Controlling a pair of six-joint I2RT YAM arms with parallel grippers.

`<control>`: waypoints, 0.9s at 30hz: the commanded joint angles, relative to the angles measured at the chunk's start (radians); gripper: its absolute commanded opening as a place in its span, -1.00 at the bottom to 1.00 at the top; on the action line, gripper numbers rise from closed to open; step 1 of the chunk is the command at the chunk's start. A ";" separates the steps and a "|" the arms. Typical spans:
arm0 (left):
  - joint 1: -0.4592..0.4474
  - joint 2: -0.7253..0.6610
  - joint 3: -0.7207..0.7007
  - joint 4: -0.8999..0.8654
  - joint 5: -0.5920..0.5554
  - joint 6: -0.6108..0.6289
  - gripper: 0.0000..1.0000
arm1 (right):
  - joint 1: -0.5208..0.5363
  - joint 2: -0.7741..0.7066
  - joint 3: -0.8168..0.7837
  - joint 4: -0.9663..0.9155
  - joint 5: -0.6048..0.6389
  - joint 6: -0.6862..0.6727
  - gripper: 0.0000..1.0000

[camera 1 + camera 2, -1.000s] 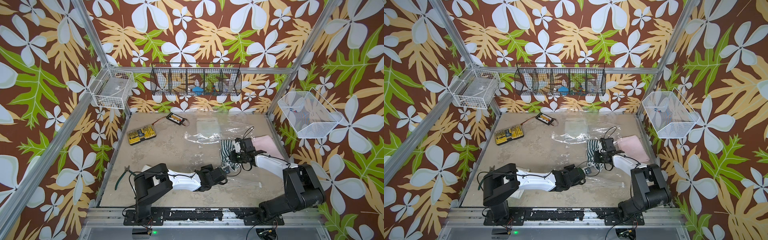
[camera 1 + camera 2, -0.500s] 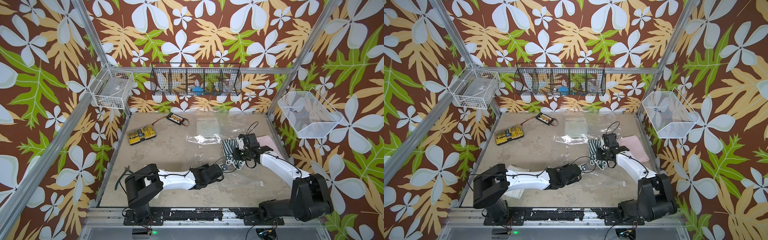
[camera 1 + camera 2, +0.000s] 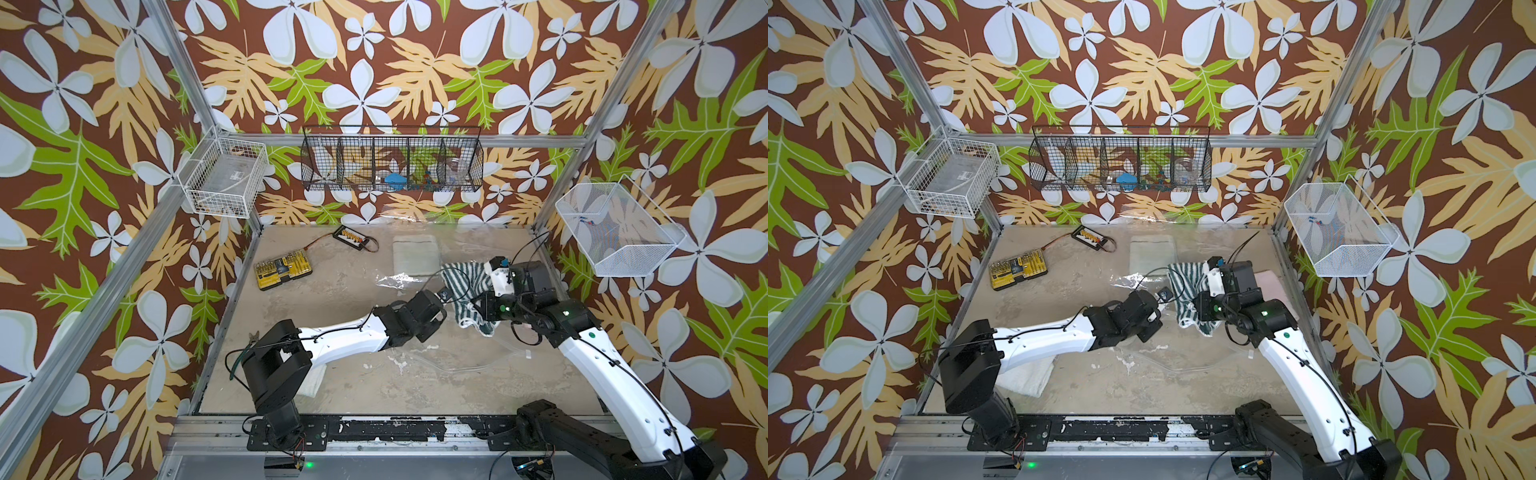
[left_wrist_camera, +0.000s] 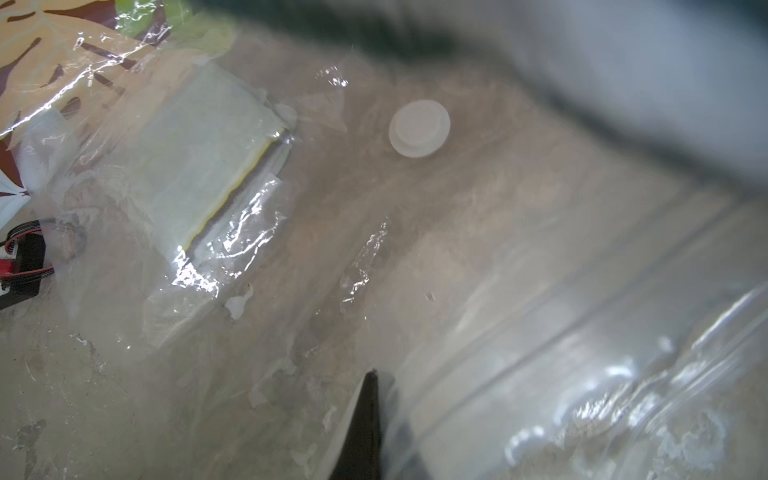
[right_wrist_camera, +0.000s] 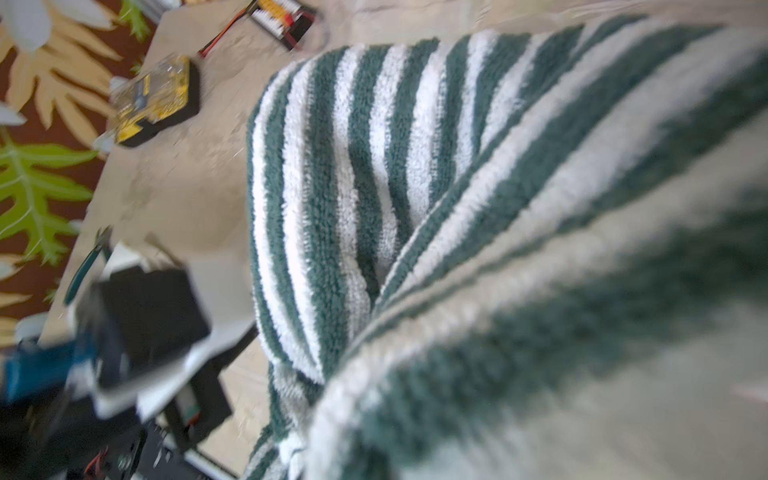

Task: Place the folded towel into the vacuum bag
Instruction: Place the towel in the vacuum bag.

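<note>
The striped towel [image 3: 465,277] hangs just right of centre in both top views, pinched in the right gripper [image 3: 485,308], whose jaws are nearly closed on its cloth. The clear vacuum bag [image 3: 400,281] lies on the table [image 3: 332,316] beneath and left of it. The left gripper [image 3: 444,296], fully closed, sits at the towel's left edge; whether it grips the bag's film is unclear.

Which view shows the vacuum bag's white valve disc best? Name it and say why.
The left wrist view: the valve disc sits sharp and unobstructed on the clear vacuum bag. In both top views it cannot be made out. The right wrist view is filled by the striped towel; no disc shows.
</note>
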 commanded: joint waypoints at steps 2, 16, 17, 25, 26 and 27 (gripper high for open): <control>0.029 0.036 0.076 -0.046 0.123 -0.075 -1.00 | 0.064 -0.083 -0.029 -0.029 -0.136 0.030 -0.99; 0.065 0.022 0.217 -0.082 0.175 -0.117 -1.00 | 0.247 -0.097 -0.469 0.252 -0.075 0.235 -1.00; 0.065 0.013 0.220 -0.086 0.175 -0.114 -1.00 | 0.247 -0.073 -0.477 0.246 -0.060 0.229 -1.00; 0.052 -0.110 0.102 -0.045 0.283 -0.092 -1.00 | 0.244 0.017 -0.424 0.206 0.087 0.265 -1.00; 0.040 -0.126 0.076 -0.034 0.297 -0.092 -1.00 | 0.244 0.016 -0.400 0.206 0.096 0.265 -1.00; 0.027 -0.137 0.056 -0.027 0.306 -0.089 -1.00 | 0.244 0.014 -0.383 0.213 0.088 0.266 -1.00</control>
